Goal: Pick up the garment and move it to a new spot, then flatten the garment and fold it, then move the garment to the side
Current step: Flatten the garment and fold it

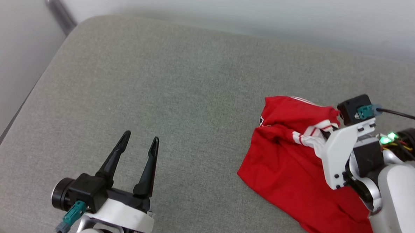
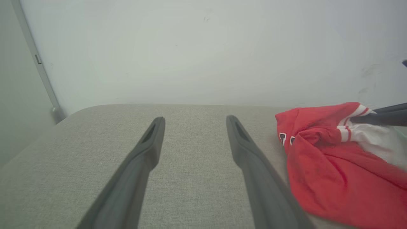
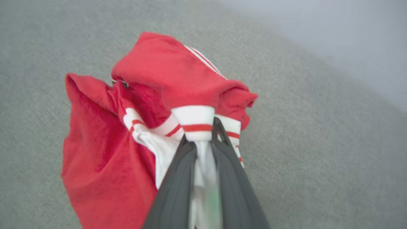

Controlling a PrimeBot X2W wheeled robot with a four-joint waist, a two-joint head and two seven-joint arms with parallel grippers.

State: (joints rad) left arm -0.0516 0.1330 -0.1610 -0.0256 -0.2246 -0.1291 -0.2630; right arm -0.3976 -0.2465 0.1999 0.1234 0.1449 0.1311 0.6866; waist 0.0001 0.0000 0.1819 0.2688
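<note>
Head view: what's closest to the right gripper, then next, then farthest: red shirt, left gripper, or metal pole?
1. The garment: pinched in the right gripper, right side.
2. The left gripper: lower left.
3. The metal pole: far upper-left corner.

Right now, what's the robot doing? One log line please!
step: pick up garment | right gripper: shut on garment | left gripper: open, apart from garment | garment: crumpled on grey cushion

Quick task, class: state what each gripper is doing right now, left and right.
Left gripper: open, jaws apart, holding nothing.
Right gripper: shut on the garment, jaws pinching its white striped sleeve cuff.
</note>
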